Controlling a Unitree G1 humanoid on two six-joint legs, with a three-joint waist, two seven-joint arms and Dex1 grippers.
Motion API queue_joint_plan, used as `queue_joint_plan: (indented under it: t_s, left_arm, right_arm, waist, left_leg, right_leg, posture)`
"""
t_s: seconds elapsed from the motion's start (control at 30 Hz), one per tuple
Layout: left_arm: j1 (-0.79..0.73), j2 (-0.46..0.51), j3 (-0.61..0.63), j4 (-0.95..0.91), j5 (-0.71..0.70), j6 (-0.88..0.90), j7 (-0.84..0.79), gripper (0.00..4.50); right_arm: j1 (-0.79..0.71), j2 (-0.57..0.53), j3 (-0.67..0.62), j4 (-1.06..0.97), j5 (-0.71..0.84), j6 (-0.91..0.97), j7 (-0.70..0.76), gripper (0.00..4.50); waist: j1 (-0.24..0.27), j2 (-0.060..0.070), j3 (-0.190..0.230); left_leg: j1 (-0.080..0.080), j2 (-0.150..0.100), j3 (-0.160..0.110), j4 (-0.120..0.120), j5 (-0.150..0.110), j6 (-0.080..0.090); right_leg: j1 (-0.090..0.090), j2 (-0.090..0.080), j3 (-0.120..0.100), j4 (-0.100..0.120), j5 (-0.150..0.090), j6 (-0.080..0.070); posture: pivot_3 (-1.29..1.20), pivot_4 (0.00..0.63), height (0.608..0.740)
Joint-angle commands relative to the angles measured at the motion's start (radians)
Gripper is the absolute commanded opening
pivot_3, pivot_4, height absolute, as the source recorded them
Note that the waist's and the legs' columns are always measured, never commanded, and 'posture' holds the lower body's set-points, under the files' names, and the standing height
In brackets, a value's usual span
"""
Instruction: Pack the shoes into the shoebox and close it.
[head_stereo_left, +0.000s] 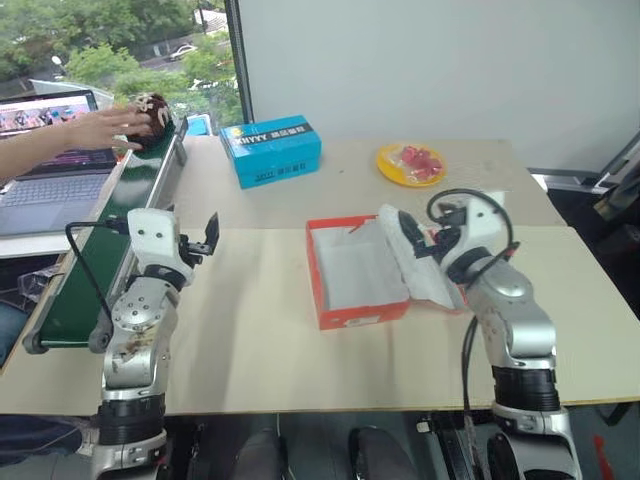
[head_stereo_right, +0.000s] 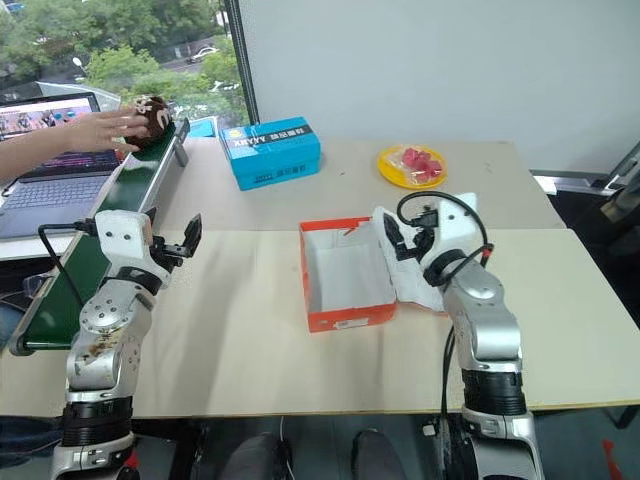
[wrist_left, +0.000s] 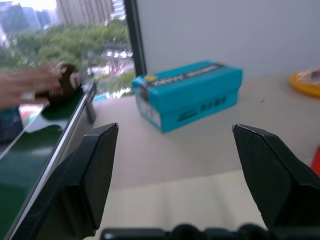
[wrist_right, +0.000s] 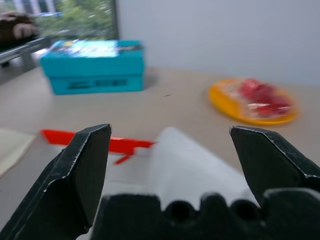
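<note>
On the desk (head_stereo_left: 260, 340) the orange-red cardboard shoebox (head_stereo_left: 357, 277) lies open and empty, one dark brown shoe (head_stereo_left: 150, 117) under a person's hand (head_stereo_left: 105, 130) far left, both grippers spread, nothing packed.

Office-like lab: laptop (head_stereo_left: 45, 150), mini conveyor belt (head_stereo_left: 100, 250), high-rise window (head_stereo_left: 110, 45).

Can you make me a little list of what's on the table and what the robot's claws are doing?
shoebox: orange-red, open, nothing inside, tissue paper folded out to the right
shoe: brown, on the green conveyor belt, under a person's hand
blue box: closed, at the back
yellow plate: holds red snacks
left claw: open, holding nothing
right claw: open, by the tissue paper
</note>
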Motion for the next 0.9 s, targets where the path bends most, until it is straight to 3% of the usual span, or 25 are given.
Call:
queue_joint_plan:
  t_s: [0.03, 0.47, 0.53, 0.6, 0.9]
  left_arm:
    - [-0.03, 0.007, 0.027, -0.122, -0.028, 0.12, 0.038, 3.89]
    - [0.073, 0.041, 0.159, -0.229, -0.048, 0.251, 0.07, 3.89]
    - [0.091, 0.041, 0.201, -0.234, -0.067, 0.265, 0.067, 4.4]
    - [0.103, 0.053, 0.233, -0.23, -0.069, 0.27, 0.068, 4.48]
    - [0.094, 0.215, 0.36, -0.011, -0.105, 0.236, -0.032, 4.48]
  right_arm:
    - [-0.094, 0.019, 0.05, 0.049, 0.038, -0.017, 0.102, 4.47]
    - [-0.186, 0.093, 0.126, 0.174, 0.053, -0.04, 0.262, 4.47]
    - [-0.188, 0.098, 0.138, 0.182, 0.04, -0.05, 0.27, 4.5]
    - [-0.191, 0.102, 0.144, 0.186, 0.033, -0.056, 0.275, 4.5]
    - [-0.184, 0.092, 0.205, 0.121, 0.05, -0.011, 0.358, 4.5]
  waist:
    - [0.0, 0.0, 0.0]
    - [-0.001, 0.0, 0.0]
    - [-0.001, 0.0, 0.0]
    - [-0.002, 0.0, 0.0]
    - [-0.003, 0.0, 0.0]
  left_leg:
    - [0.0, 0.0, 0.0, 0.0, 0.0, 0.0]
    - [0.002, 0.001, 0.0, 0.0, 0.0, -0.001]
    - [0.002, 0.001, 0.0, 0.0, 0.0, -0.001]
    - [0.002, 0.001, 0.0, 0.0, 0.0, -0.001]
    - [0.002, 0.001, 0.0, -0.001, 0.0, -0.001]
  right_leg:
    - [0.0, 0.0, 0.0, 0.0, 0.0, 0.0]
    - [0.001, 0.0, 0.0, 0.0, 0.002, 0.0]
    - [0.001, 0.0, 0.0, 0.0, 0.002, 0.0]
    - [0.001, 0.0, 0.0, 0.0, 0.002, 0.0]
    - [0.0, 0.0, -0.001, 0.0, 0.002, -0.001]
  posture:
    - [0.0, 0.15, 0.74]
    - [0.0, 0.15, 0.74]
    - [0.0, 0.15, 0.74]
    - [0.0, 0.15, 0.74]
    - [0.0, 0.15, 0.74]
